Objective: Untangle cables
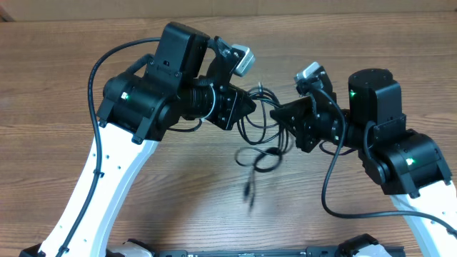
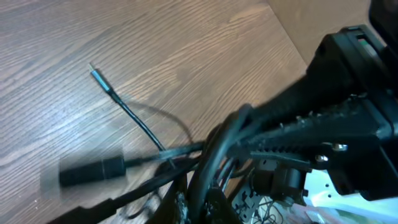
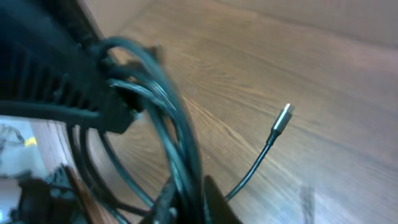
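1. Overhead view: the thin black cables (image 1: pixel 258 139) are sitting in one knotted clump over the middle of the brown wood-grain desk (image 1: pixel 178 207), bunched between the two black arms, which are meeting nose to nose.
2. The left pincer (image 1: pixel 250 106) is looking closed tight on strands at the clump's left side. The left wrist view is showing the cords running straight into its own tips at the bottom edge.
3. The right pincer (image 1: pixel 283 114) is likewise appearing pinched together on strands at the right side. In the right wrist view, several loops are crowding down into its tips.
4. By my reckoning the job is sitting early to midway: loops are crossing one another and no cord is lying separate yet. Only a few ends are hanging free of the knot.
5. The clump's long axis is running front to back, down from the pincers. One loose tail (image 1: pixel 249 189) is trailing from it toward the arms' bases.
6. In the left wrist view, a silver-tipped plug end (image 2: pixel 97 76) is pointing up and left in the picture, away from the tangle.
7. In the right wrist view, a small silver plug (image 3: pixel 284 117) is pointing up and right, its cord curving back down into the bundle.
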